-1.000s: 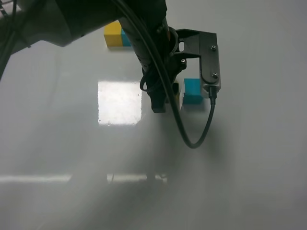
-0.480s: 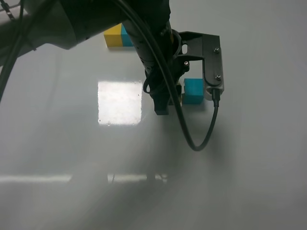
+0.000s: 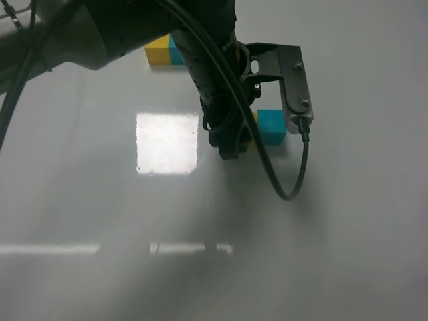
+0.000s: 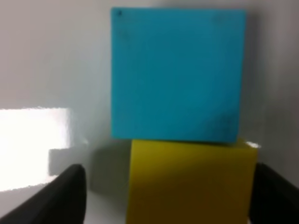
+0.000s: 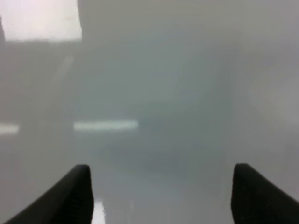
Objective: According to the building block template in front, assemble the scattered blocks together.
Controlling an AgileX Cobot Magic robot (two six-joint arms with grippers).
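Note:
The template (image 3: 160,51), a yellow-teal bar, lies at the back, partly hidden by my left arm. The teal cube (image 3: 271,126) rests on the white table right of centre. My left gripper (image 3: 230,146) reaches across, tips down just left of it, and hides most of the yellow cube. In the left wrist view the yellow cube (image 4: 191,182) touches the teal cube (image 4: 177,74) face to face. My left gripper (image 4: 168,198) is open astride the yellow cube, with a gap on one side. My right gripper (image 5: 161,196) is open and empty over bare table.
The white glossy table (image 3: 348,221) carries a bright square reflection (image 3: 167,142) left of the gripper. A black cable (image 3: 287,180) loops down from the left wrist camera bracket (image 3: 294,87) beside the teal cube.
My left gripper has stayed in about the same place. The cable loop swung right. The teal cube has barely moved.

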